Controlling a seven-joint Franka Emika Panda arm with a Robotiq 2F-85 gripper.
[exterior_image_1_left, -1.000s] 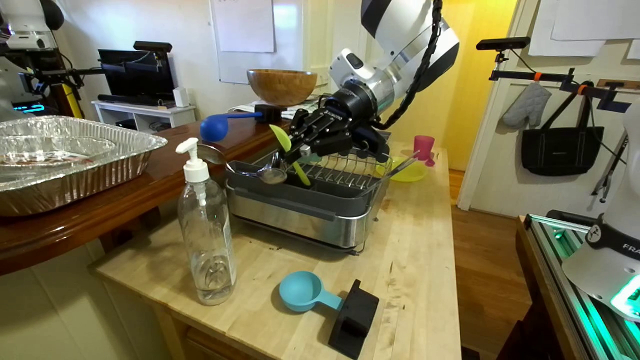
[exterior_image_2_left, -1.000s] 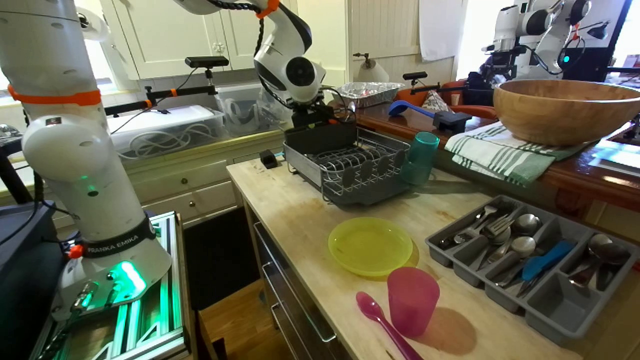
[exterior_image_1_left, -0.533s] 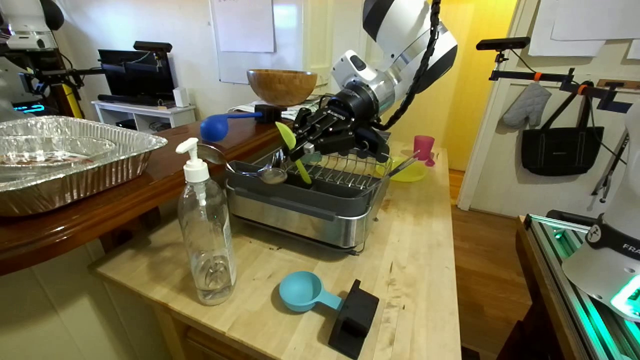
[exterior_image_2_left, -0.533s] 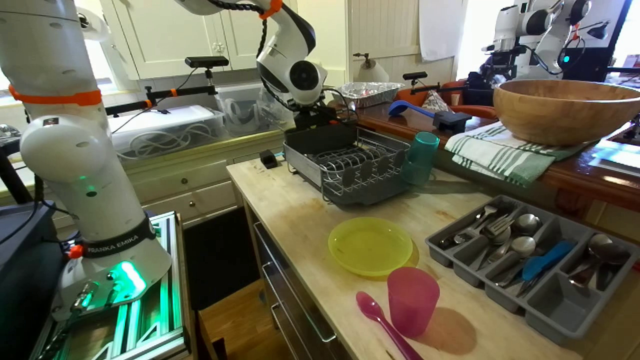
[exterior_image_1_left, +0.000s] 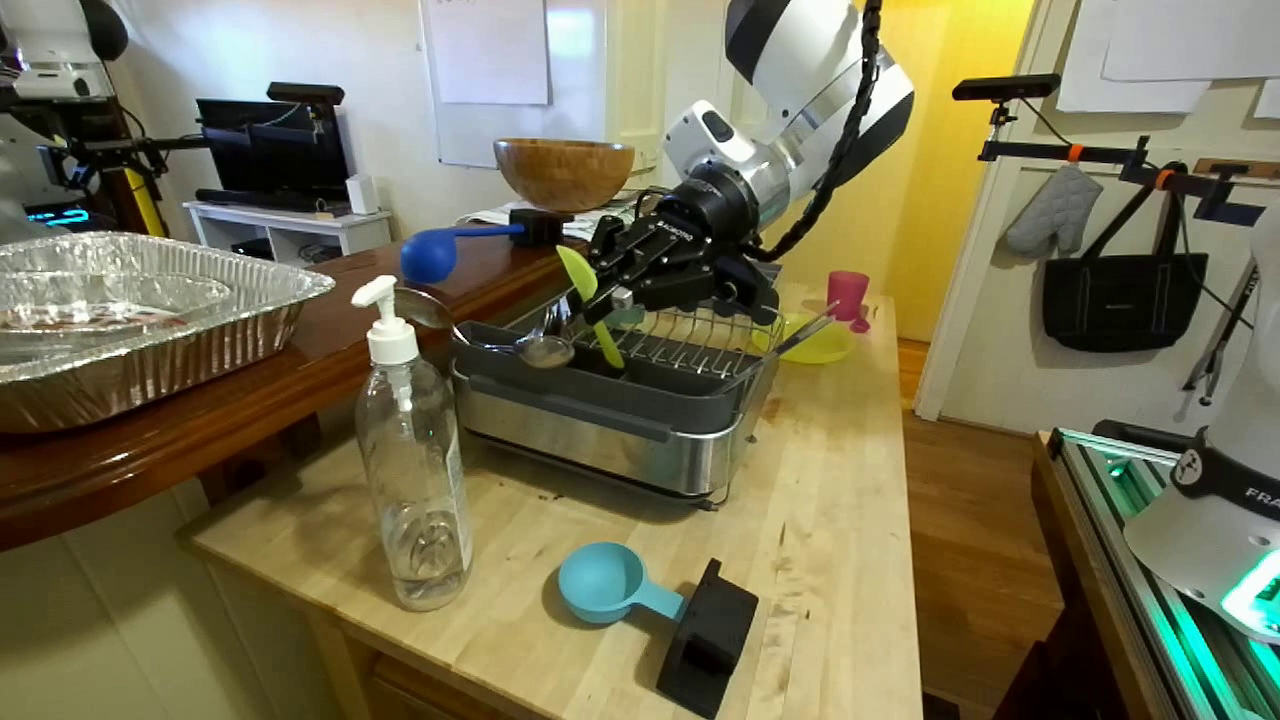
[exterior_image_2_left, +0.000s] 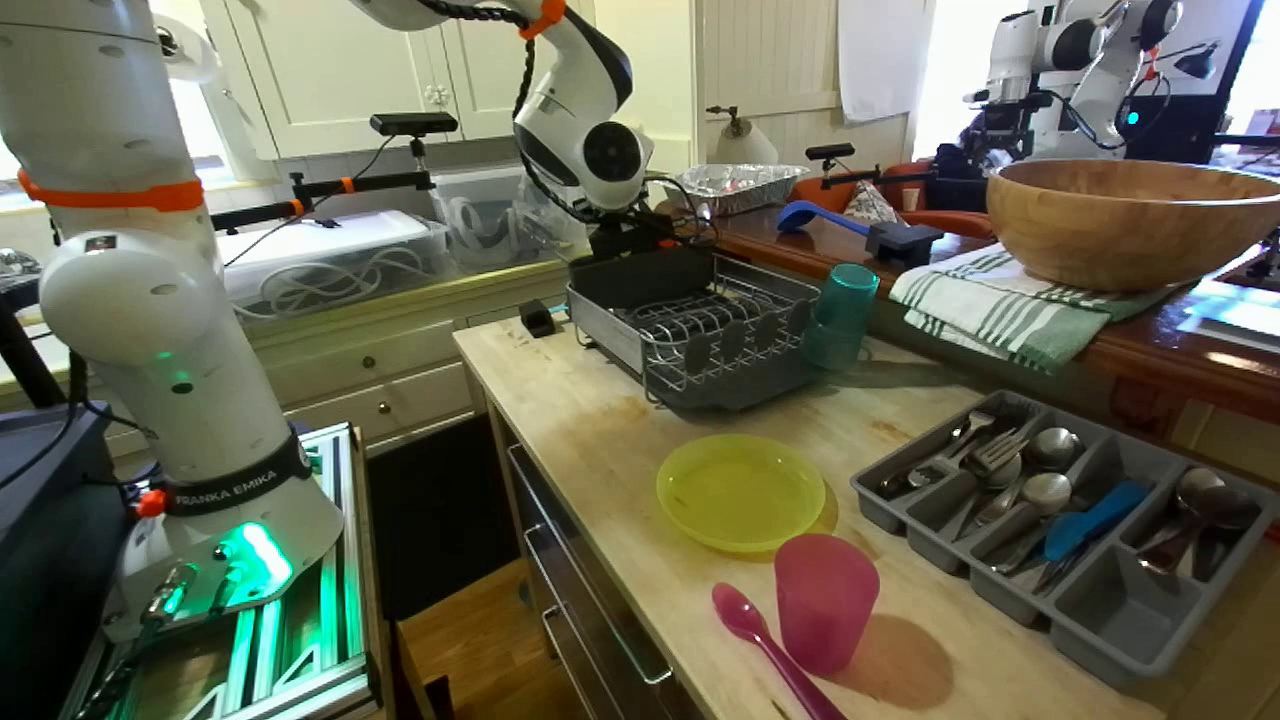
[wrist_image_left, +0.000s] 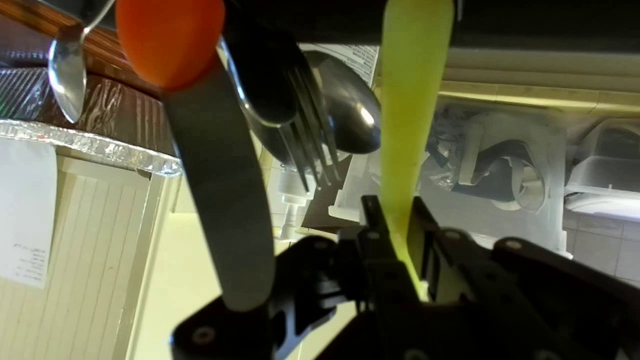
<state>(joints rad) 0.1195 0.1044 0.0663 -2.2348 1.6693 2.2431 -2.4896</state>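
Lime utensil (wrist_image_left: 413, 100) gripped by hand (wrist_image_left: 395, 207), tilted, btm end nr gray caddy (exterior_image_1_left: 570, 388).

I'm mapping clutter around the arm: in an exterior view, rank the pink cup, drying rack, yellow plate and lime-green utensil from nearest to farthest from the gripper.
1. Lime-green utensil: pinched in the gripper.
2. Drying rack: just below the gripper.
3. Yellow plate: beyond the drying rack.
4. Pink cup: past the yellow plate.

A wall (exterior_image_1_left: 935, 200) is bright yellow and the floor (exterior_image_1_left: 975, 520) is brown wood. A black TV (exterior_image_1_left: 272, 162) stands on a white table (exterior_image_1_left: 350, 224). Light shines off the whiteboard (exterior_image_1_left: 577, 120). White cupboards (exterior_image_2_left: 345, 72) hang above drawers (exterior_image_2_left: 315, 370) with round knobs (exterior_image_2_left: 369, 362).
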